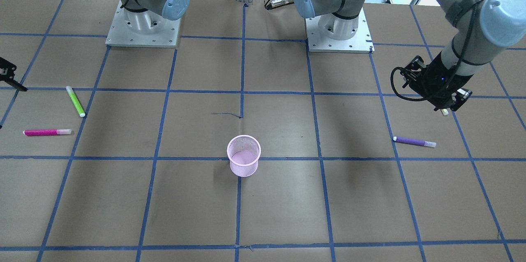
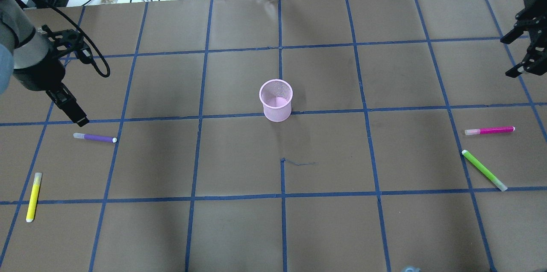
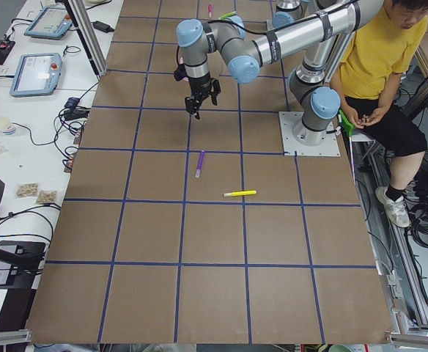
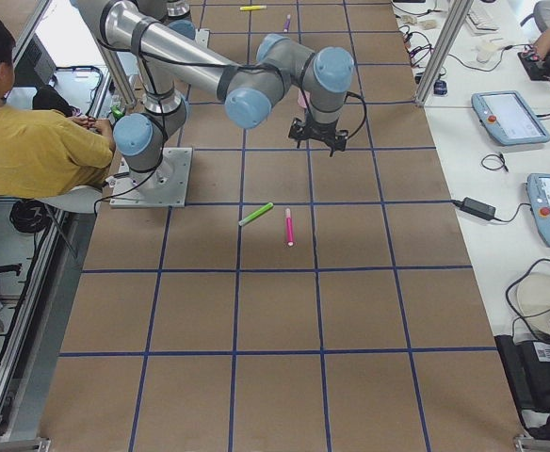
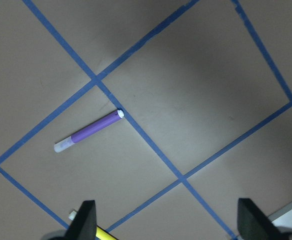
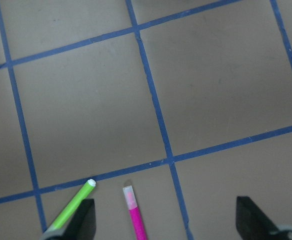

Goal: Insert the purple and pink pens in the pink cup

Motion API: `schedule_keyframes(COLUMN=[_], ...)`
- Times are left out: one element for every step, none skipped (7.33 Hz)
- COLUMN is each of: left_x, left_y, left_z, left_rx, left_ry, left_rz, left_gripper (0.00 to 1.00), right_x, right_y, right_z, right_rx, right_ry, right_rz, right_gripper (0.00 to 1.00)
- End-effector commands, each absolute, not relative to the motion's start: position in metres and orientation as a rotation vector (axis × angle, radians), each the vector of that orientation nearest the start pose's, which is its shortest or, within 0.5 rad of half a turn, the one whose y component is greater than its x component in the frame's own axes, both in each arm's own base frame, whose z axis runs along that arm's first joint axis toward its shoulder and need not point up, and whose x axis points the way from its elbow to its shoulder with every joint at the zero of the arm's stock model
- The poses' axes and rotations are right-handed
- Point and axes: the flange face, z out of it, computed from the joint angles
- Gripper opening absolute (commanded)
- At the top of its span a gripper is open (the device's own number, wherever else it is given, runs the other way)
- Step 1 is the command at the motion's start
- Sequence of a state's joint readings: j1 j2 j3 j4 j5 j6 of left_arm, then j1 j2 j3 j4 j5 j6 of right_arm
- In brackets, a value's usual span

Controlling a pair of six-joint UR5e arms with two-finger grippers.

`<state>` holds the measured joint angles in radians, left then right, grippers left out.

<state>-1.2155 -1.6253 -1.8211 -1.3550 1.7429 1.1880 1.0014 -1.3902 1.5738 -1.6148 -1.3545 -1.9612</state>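
Overhead, the pink cup (image 2: 276, 100) stands upright at the middle of the frame, mouth up, well apart from every pen; neither wrist camera catches it. The purple pen (image 2: 95, 137) lies flat at the left, and the pink pen (image 2: 489, 130) lies flat at the far right, with a green pen (image 2: 484, 170) near it, lower down and not touching. A yellow pen (image 2: 33, 197) at the lower left shows here and in the left side view, yet is mostly hidden behind the left gripper in the front-facing frame.

The wrist views settle what the wide ones leave vague. The left gripper (image 5: 168, 222) has its fingers spread wide at the bottom corners, holding nothing; the purple pen lies left of centre above them, its rounded end touching a blue tape line (image 5: 151, 147). The right gripper (image 6: 166, 222) is likewise spread and bare; the pink and green pens poke in at the bottom edge, both cut off by it. Front-facing, that gripper is only a black sliver at the left edge.
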Motion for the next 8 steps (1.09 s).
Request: schedule_keyframes(left_x=[0.091,0.102,0.106,0.107,0.108,0.109,0.108,0.104], left_y=[-0.496,-0.497,-0.501,-0.505,-0.51,-0.523,-0.525,-0.514], left_z=[0.303,0.29,0.273,0.256,0.246,0.241,0.232,0.215], left_rx=[1.523,1.546,1.561,1.611,1.754,1.817,1.836,1.878], left_ry=[2.667,2.681,2.688,2.691,2.608,2.555,2.545,2.548], left_rz=[0.258,0.28,0.318,0.339,0.32,0.204,0.178,0.218], left_gripper=[1.0,1.0,1.0,1.0,1.0,1.0,1.0,1.0], right_x=[-0.236,-0.256,-0.267,-0.279,-0.294,-0.303,-0.301,-0.302], right_y=[-0.553,-0.553,-0.553,-0.546,-0.534,-0.518,-0.515,-0.505], right_z=[0.312,0.285,0.261,0.236,0.222,0.205,0.186,0.165], right_rx=[-1.93,-1.925,-1.931,-1.926,-1.919,-2.005,-2.092,-2.127], right_ry=[2.011,1.968,1.909,1.87,1.858,1.782,1.744,1.711], right_rz=[-0.404,-0.427,-0.476,-0.469,-0.464,-0.414,-0.42,-0.436], right_gripper=[1.0,1.0,1.0,1.0,1.0,1.0,1.0,1.0])
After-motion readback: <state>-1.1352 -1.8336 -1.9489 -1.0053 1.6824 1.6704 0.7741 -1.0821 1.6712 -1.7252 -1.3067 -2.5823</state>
